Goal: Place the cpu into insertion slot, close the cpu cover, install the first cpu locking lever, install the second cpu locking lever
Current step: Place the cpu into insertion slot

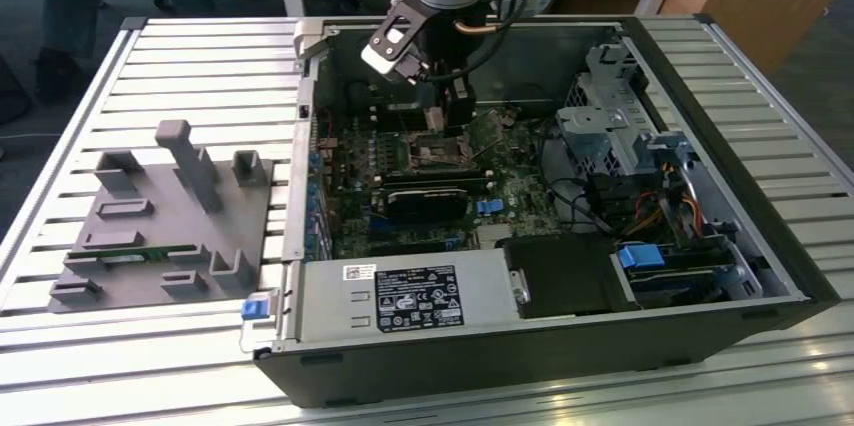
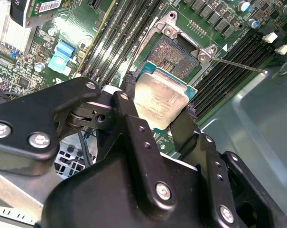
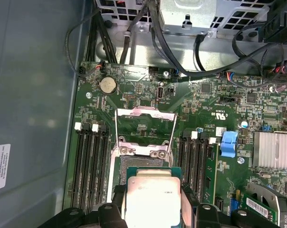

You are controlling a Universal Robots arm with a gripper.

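Note:
My gripper (image 2: pixel 158 97) is shut on the cpu (image 2: pixel 157 95), a flat silver-topped square held by its two opposite edges between black fingers (image 2: pixel 129 102). In the first wrist view the cpu (image 3: pixel 152 197) hangs level just above and short of the insertion slot (image 3: pixel 142 160), whose dark pin field (image 2: pixel 177 51) lies bare inside its silvery rim. The cpu cover (image 3: pixel 144 114) is swung open beyond the slot's hinge. A thin locking lever (image 2: pixel 238 64) sticks out free beside the slot. In the exterior view the gripper (image 1: pixel 447 106) hovers over the slot (image 1: pixel 438 153) inside the case.
Long black memory slots (image 3: pixel 91 166) flank the socket on both sides. A black graphics card (image 1: pixel 430 198) sits close in front of it. Cables and a drive cage (image 1: pixel 607 126) fill the case on the exterior view's right. A grey fixture (image 1: pixel 160 216) lies outside, on the left.

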